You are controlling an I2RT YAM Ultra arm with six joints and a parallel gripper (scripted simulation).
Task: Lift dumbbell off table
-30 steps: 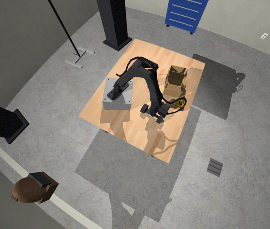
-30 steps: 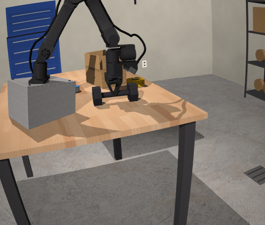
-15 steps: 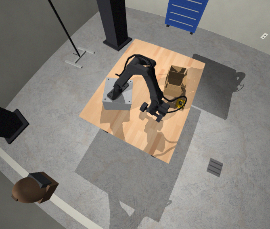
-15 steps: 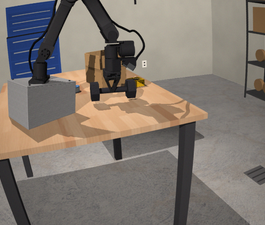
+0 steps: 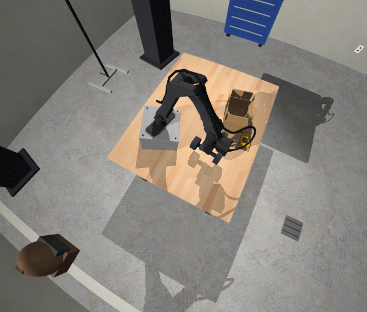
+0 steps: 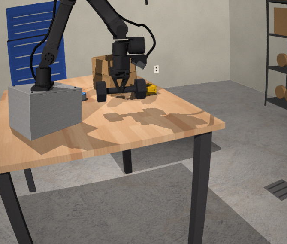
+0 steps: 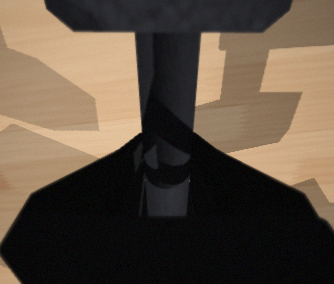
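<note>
A black dumbbell [image 5: 196,143] [image 6: 101,91] [image 7: 168,75] hangs level in the air, clear of the wooden table [image 5: 176,180] [image 6: 138,131]; its shadow lies on the top below it. My gripper [image 5: 208,149] [image 6: 120,88] [image 7: 167,142] points straight down and is shut on the middle of the dumbbell's handle. Both weights stick out to either side of the fingers. In the wrist view the handle runs up from the fingers to one weight at the top edge.
An open cardboard box [image 5: 238,107] [image 6: 100,65] stands behind the gripper, and a yellow object [image 5: 244,140] [image 6: 151,89] lies beside it. The arm's grey base block [image 5: 158,140] [image 6: 43,112] stands at the left. A small blue thing [image 6: 83,95] lies by the block.
</note>
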